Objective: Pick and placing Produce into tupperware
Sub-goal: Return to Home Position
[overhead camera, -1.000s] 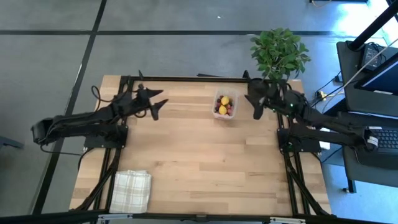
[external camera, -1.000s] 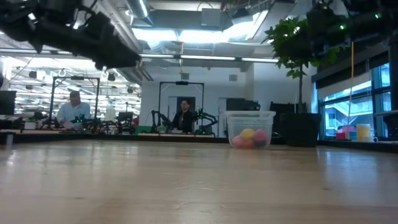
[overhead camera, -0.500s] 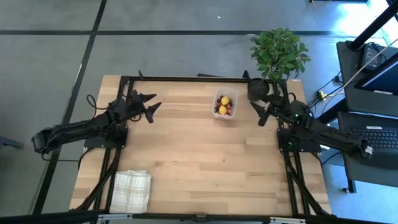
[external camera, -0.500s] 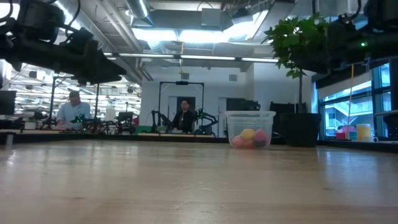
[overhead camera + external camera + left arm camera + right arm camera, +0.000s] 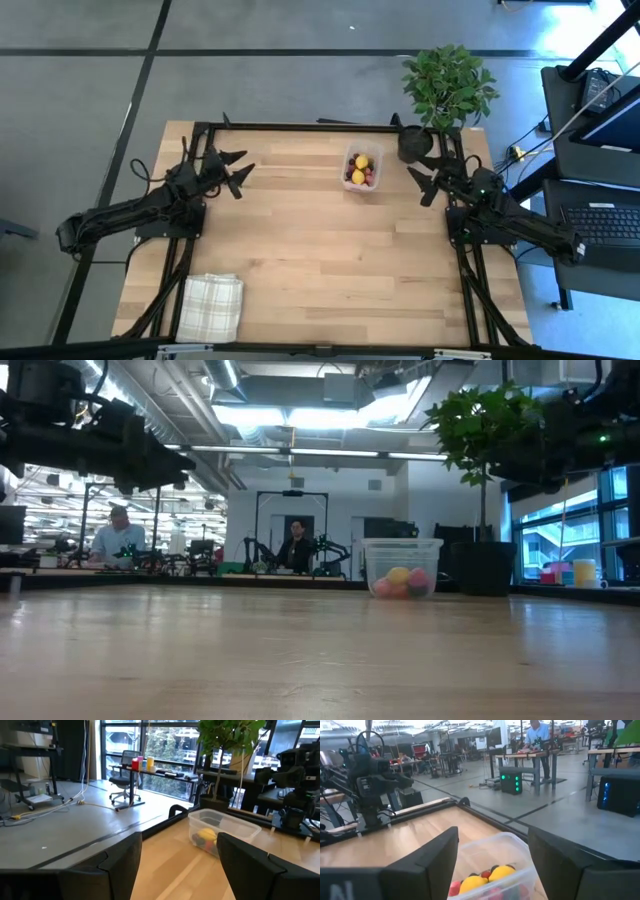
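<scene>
Wooden table (image 5: 320,250) | tupperware (image 5: 346,184) (produce (image 5: 359,168) inside) between left jaws and right jaws, apart | both spread, empty

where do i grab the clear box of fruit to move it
Probably take the clear box from above, pinching one side wall at the rim. It stands upright and open, and the fruit lies low, leaving the upper wall free.

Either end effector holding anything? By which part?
Nothing held. Left end effector and right end effector are both open and empty; the produce lies in the tupperware.
</scene>
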Controlling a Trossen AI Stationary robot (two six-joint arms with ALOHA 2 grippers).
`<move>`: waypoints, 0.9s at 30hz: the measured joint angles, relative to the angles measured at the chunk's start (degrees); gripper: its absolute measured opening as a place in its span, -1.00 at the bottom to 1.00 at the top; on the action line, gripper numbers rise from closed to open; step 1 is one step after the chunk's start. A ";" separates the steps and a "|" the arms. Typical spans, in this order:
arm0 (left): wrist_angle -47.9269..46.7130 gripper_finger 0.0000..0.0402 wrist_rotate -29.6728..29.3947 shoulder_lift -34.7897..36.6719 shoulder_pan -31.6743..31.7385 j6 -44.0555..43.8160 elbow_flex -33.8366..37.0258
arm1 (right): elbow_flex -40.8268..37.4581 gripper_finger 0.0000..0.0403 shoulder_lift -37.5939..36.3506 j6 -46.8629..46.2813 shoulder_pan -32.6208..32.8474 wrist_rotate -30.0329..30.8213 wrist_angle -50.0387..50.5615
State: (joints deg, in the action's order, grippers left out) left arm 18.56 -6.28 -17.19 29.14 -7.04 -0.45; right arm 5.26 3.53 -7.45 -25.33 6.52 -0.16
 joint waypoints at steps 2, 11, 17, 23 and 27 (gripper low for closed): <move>-0.37 0.25 0.01 0.76 -0.02 0.09 0.00 | -0.02 0.20 -1.85 -0.83 -0.01 -0.02 1.30; -8.98 0.25 0.02 7.22 -0.04 -0.38 0.00 | 0.02 0.20 -3.52 -0.70 -0.01 0.06 3.93; -13.80 0.25 0.02 13.84 -0.06 -0.36 0.00 | 0.02 0.20 -3.52 0.13 -0.01 4.46 5.20; -17.89 0.25 -0.18 17.10 -0.04 -0.38 -0.33 | 0.04 0.20 -3.52 0.51 -0.01 4.58 7.47; -18.14 0.25 -0.20 17.10 -0.04 -0.36 -0.42 | 0.04 0.20 -3.52 0.43 -0.01 5.02 11.00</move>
State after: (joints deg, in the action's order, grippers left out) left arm 0.43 -6.48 -0.10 29.10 -7.41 -0.86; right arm 5.30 0.01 -7.02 -25.34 11.54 10.83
